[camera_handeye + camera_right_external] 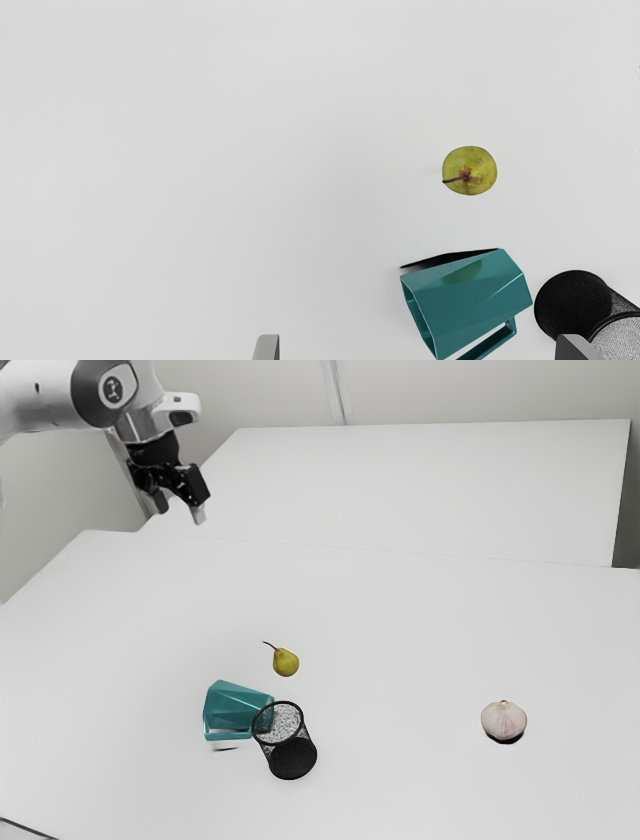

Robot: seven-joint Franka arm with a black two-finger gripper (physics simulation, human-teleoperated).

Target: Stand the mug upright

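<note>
Teal mug (235,705) on its side (gripper (180,513) well apart)

pear (475,167), stem up | black mesh cup (293,759), upright | garlic bulb (503,721), well apart from both

The mug (465,300) looks smooth and glossy, ceramic or plastic — the cup (572,305) beside it dark mesh, the surface (200,175) smooth and matt.

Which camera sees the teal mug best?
The wrist view: the mug looks big there, with its open end and part of its handle in sight. The exterior view shows it smaller, lying on its side, one end partly behind the black mesh cup.
</note>
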